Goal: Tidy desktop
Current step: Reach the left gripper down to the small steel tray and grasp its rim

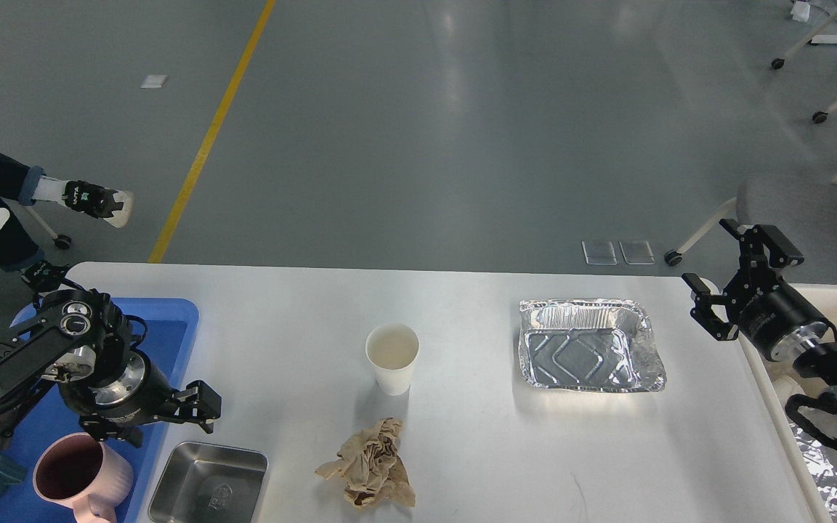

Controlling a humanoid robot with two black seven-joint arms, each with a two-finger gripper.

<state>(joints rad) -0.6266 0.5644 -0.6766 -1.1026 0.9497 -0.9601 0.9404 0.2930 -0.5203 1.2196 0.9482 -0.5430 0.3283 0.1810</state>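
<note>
The desktop (476, 450) fills the lower frame, its far edge bordering open grey floor. The paper cup (392, 357) stands near centre, with clear surface around it. Nearer than the cup lies crumpled brown paper (369, 463); right of it, a foil tray (588, 345); left and nearer, a steel dish (208, 485) beside the blue tray (164, 319). The left gripper (197, 412) hovers over the blue tray's right edge, fingers spread. The right gripper (734, 280), fingers spread and empty, hangs beyond the foil tray at the desktop's right edge.

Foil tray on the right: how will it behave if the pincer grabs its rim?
The foil tray looks thin and already crumpled on its right side, so the rim will probably bend. It appears empty, so it is likely light and may slide across the desktop.
</note>
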